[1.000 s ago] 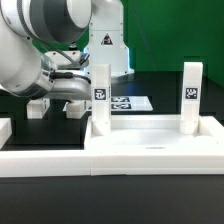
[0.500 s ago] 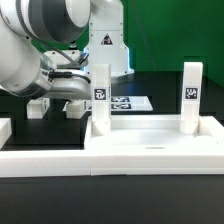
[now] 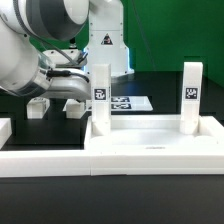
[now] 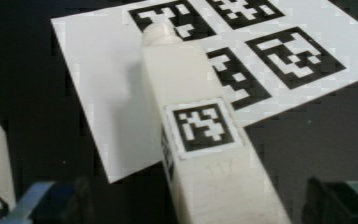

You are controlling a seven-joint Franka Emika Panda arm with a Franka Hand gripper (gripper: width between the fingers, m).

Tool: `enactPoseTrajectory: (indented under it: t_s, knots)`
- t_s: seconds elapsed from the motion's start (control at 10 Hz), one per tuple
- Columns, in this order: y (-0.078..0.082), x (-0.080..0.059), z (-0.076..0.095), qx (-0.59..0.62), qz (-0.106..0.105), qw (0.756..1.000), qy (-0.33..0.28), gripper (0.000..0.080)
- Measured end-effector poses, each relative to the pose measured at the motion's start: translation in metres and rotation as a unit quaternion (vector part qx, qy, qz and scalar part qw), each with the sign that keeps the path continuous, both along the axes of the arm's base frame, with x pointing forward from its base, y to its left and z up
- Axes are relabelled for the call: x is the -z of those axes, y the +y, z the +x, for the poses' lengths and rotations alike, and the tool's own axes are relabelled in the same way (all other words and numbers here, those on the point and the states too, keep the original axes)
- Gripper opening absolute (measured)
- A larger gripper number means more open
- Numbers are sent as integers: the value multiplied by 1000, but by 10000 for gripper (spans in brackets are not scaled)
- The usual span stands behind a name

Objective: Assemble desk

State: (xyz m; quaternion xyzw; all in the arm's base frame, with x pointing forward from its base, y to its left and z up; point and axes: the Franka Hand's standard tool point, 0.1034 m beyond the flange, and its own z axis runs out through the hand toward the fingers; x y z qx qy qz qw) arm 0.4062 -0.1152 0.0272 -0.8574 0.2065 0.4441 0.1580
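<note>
**Exterior view.** The desk top (image 3: 150, 140) lies on the table (image 3: 160, 205), near the camera. The left leg (image 3: 100, 95) and right leg (image 3: 190, 92) stand upright in it, at the exterior view's left and right. The arm (image 3: 40, 50) crowds the left leg from the far side, and the marker board (image 3: 130, 103) lies beyond.

**Wrist view.** The fingers (image 4: 43, 197) stand wide apart on either side of a loose leg lying on the table, clear of it and gripping nothing.

**Hazard.** This leg is not seated in the desk top. If the arm draws away at a slant, a finger would probably clip the leg, shifting it on the table.
</note>
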Motion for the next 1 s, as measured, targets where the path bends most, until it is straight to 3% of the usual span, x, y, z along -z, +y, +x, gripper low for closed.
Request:
enactPoseTrajectory:
  t_s: [0.3, 0.7, 1.0]
  knots:
    - [1, 0, 3, -1, -3, 1000, -4, 646]
    - [3, 15, 2, -8, -12, 1000, -12, 649]
    - [3, 17, 0, -7, -12, 1000, -9, 640]
